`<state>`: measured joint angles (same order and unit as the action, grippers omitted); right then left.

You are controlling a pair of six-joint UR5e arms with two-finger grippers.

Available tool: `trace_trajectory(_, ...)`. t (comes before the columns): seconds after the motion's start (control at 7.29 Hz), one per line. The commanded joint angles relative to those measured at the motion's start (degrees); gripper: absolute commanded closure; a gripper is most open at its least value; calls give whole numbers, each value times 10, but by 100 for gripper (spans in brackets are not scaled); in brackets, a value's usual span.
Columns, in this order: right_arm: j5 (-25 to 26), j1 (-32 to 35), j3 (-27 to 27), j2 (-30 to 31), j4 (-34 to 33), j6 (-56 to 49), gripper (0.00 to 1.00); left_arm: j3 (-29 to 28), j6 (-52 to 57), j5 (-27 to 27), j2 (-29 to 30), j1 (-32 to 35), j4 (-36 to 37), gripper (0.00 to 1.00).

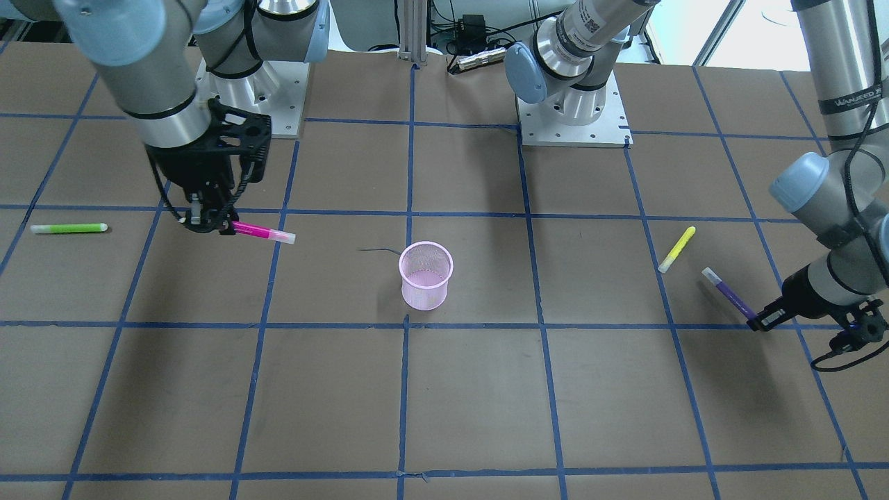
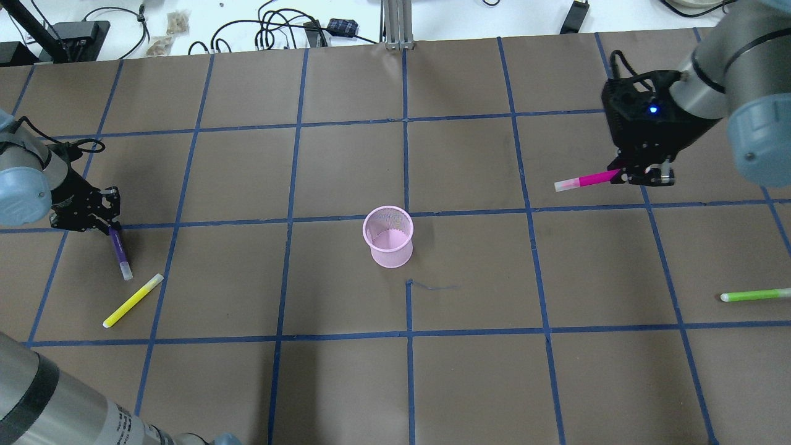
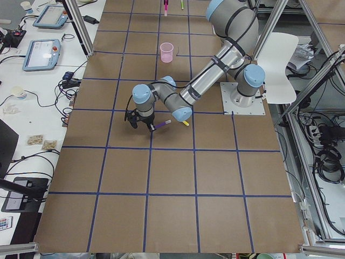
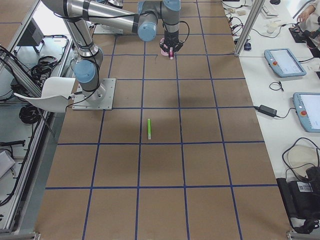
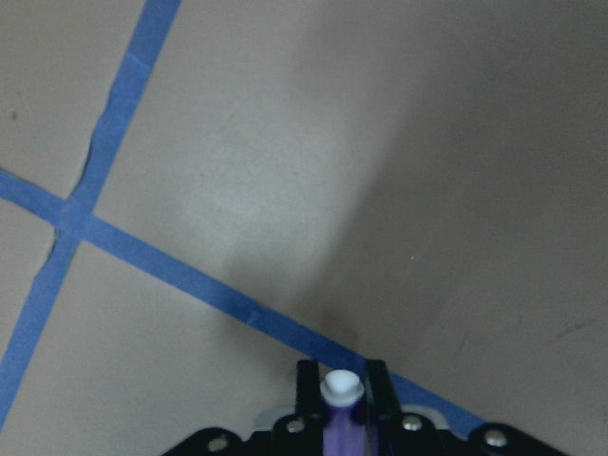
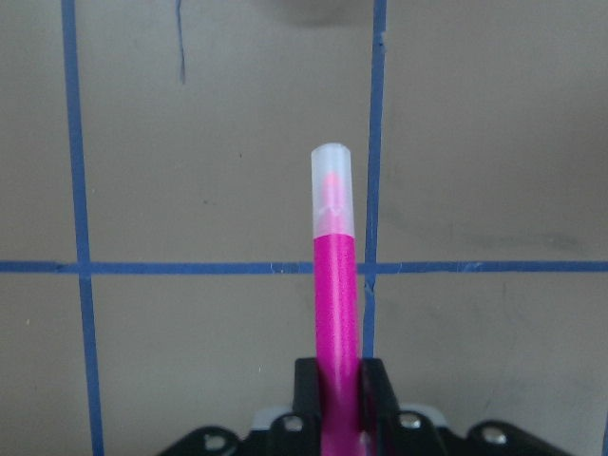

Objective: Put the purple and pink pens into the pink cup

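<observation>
Both pens gripped, cup [image 2: 388,238] standing apart from them.
Your right gripper [image 2: 642,178] has its jaws clamped on the pink pen [image 2: 584,180] at the end away from its cap, so the pen sticks out roughly level, clear cap toward the middle of the table [image 2: 469,383]. Your left gripper [image 2: 110,230] has its jaws closed on one end of the purple pen [image 2: 119,253], whose white cap slants away toward the yellow pen [image 2: 133,301] lying just beside it (you cannot tell whether that cap touches the table). The cup is upright near the table's middle, mouth up, well apart from both grippers. A green pen [image 2: 755,295] lies flat on the right arm's side.
</observation>
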<state>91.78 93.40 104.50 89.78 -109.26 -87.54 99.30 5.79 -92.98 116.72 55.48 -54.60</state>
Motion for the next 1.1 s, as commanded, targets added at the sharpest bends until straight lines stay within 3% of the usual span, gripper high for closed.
trace_trajectory(0.0, 31, 101, -30, -38, -25, 123, 91, -29, 3, -1, -24, 3, -23, 100)
trace_trajectory(0.41, 103, 207, -83, -128, -22, 245, 92, -81, 3, -8, -54, 46, -53, 100)
trace_trajectory(0.82, 125, 266, -102, -184, -35, 292, 91, -72, 2, -16, -71, 62, -60, 100)
trace_trajectory(0.96, 139, 276, -103, -203, -34, 297, 84, -71, 2, -14, -72, 62, -60, 100)
